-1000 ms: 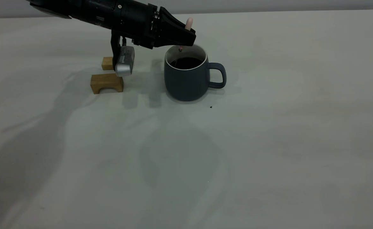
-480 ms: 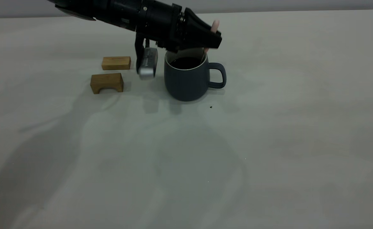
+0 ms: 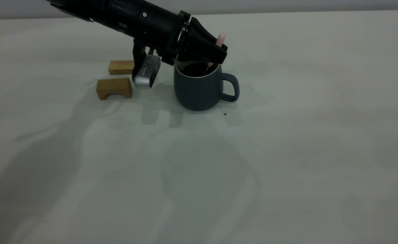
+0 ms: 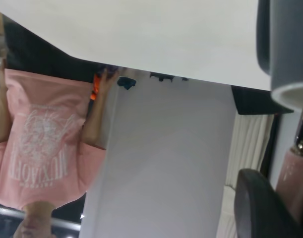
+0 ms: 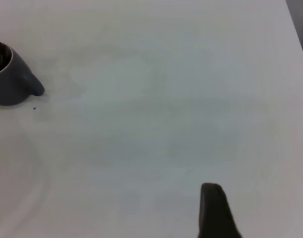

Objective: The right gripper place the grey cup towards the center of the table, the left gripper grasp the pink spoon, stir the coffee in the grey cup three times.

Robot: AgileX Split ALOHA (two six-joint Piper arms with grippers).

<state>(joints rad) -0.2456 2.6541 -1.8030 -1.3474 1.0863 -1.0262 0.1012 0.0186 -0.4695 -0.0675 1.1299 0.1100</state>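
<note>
On the pale desk (image 3: 287, 152), near its middle, the grey cup (image 3: 197, 89) is seen standing upright, with its loop handle turned towards the right arm's side and the dark coffee (image 3: 194, 69) visible inside its white wall. Just beside it, on the left arm's side, two tan wooden blocks (image 3: 114, 87) are set. The cup's mouth is overhung by the left tool (image 3: 216, 56), which is closed on the pink spoon (image 3: 220, 40). The spoon is held nearly upright: its pink handle end stands above the fingers, and its metal neck runs straight down into the coffee, close to the rim on the handle side. The stirring is judged to be over, and the spoon is about to be let go in the cup. The right tool (image 5: 215, 210) is parked well apart from the cup, only one dark finger being shown, so its opening cannot be told.
</note>
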